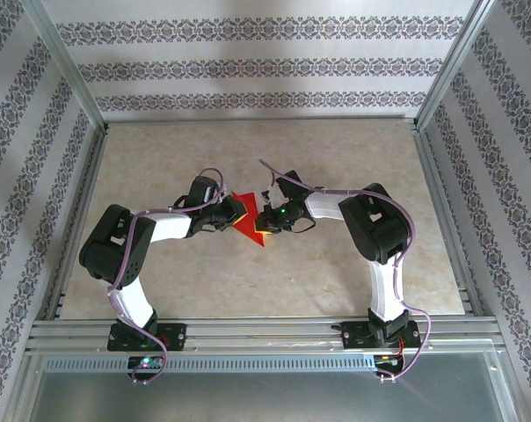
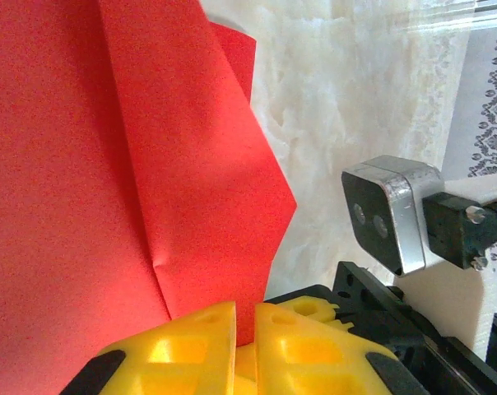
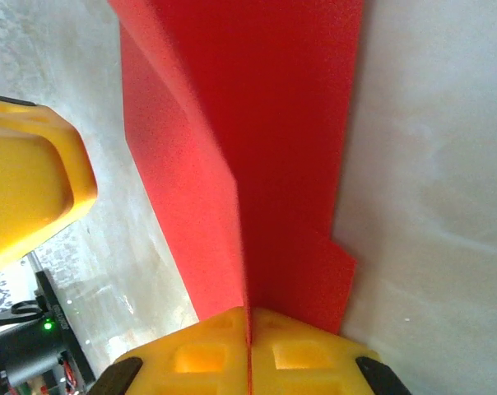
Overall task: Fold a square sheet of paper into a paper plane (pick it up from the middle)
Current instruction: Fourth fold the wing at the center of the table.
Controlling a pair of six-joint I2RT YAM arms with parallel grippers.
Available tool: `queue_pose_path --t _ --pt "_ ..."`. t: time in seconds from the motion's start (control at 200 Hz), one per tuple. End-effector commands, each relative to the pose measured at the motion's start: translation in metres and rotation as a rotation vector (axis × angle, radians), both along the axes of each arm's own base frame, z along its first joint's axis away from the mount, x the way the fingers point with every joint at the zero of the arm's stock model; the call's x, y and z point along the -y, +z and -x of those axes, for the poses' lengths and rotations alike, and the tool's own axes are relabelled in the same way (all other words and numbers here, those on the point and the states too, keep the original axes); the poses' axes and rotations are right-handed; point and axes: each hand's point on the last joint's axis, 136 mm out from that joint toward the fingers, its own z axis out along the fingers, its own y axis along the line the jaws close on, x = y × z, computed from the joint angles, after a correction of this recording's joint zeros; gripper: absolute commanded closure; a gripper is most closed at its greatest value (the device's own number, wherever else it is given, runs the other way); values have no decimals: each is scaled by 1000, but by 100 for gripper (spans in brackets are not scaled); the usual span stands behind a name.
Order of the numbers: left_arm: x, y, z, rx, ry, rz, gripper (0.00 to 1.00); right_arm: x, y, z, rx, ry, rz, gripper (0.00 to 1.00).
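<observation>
Red paper: creased, at frame centre, held up between my grippers.
Left gripper: clamped on paper edge.
Right gripper: clamped on fold.
Surface: beige marbled table.
Room: patterned walls.

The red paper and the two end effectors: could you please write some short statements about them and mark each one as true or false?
1. The left end effector is shut on the red paper. True.
2. The right end effector is open, with nothing between its fingers. False: it is shut on the red paper, which runs up from between its yellow fingers.
3. The red paper is a flat square without any crease. False: it shows a crease and overlapping folded layers.
4. The red paper is between the two arms, near the middle of the table. True.
</observation>
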Motion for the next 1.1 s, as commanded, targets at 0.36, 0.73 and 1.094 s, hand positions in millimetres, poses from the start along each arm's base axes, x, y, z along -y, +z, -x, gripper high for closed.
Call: queue_pose_path --t 0.36,0.73,1.094 --pt "15 -3 -15 39 -35 74 86 6 -15 3 -76 -23 -23 91" --pt "15 -21 -16 6 -31 61 86 5 -17 4 -87 -19 -29 89" --pt "11 -36 -12 -43 -13 39 86 4 -2 2 -79 -21 -38 83"
